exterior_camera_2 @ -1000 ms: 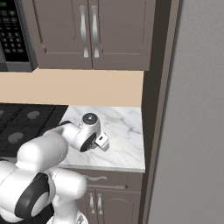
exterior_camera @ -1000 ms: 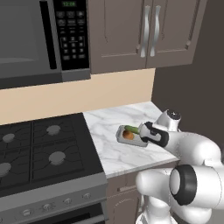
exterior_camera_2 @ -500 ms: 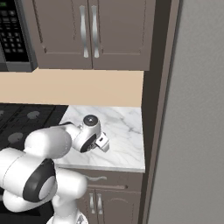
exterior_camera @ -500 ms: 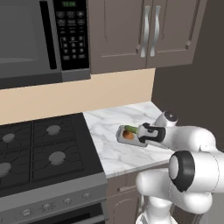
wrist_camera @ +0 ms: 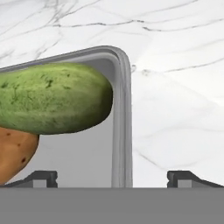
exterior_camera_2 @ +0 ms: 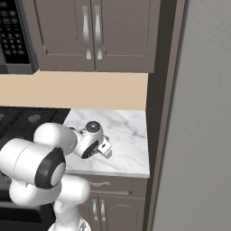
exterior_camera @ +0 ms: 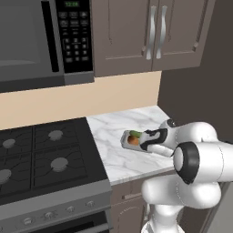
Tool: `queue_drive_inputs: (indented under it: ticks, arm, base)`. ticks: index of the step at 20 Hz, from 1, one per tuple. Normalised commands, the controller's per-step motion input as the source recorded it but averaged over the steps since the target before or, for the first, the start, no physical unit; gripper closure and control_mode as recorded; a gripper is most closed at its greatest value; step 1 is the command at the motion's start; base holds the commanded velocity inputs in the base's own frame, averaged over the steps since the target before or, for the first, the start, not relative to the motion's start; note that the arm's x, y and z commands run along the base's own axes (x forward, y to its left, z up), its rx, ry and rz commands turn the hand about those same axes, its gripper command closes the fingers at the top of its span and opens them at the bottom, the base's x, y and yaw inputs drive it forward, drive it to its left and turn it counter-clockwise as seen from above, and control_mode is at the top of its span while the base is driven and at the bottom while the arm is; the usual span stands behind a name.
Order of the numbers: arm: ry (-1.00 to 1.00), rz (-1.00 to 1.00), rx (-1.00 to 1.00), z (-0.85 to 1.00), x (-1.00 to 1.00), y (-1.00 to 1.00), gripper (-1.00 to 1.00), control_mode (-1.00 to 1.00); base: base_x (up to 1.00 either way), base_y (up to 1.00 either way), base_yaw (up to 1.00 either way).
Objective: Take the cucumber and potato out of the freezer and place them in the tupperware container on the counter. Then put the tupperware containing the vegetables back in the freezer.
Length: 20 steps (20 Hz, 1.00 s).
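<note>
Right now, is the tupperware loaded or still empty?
Loaded: the cucumber and potato both lie inside the tupperware container on the counter.

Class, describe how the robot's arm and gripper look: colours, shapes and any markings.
The arm is glossy white, built of thick rounded segments with dark round joint caps. The gripper is a boxy white hand with black panels; its finger tips are small, dark and blocky. No cables or markings show.
</note>
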Motion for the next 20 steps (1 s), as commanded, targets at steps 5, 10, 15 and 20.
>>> queue_drive_inputs:
  ticks: [5, 10, 15, 20]
  arm:
    - [0.0, 0.0, 0.0, -0.21, 0.09, 0.1, -1.0, -1.0]
    - [0.0, 0.0, 0.0, -0.19, 0.1, 0.07, -1.0, -1.0]
    - [0.0, 0.0, 0.0, -0.23, 0.11, 0.07, 1.0, -1.0]
    - [0.0, 0.0, 0.0, -0.28, 0.01, 0.08, 1.0, -1.0]
  base:
    - [0.0, 0.0, 0.0]
    - [0.0, 0.0, 0.0]
    - [0.0, 0.0, 0.0]
    - [0.0, 0.0, 0.0]
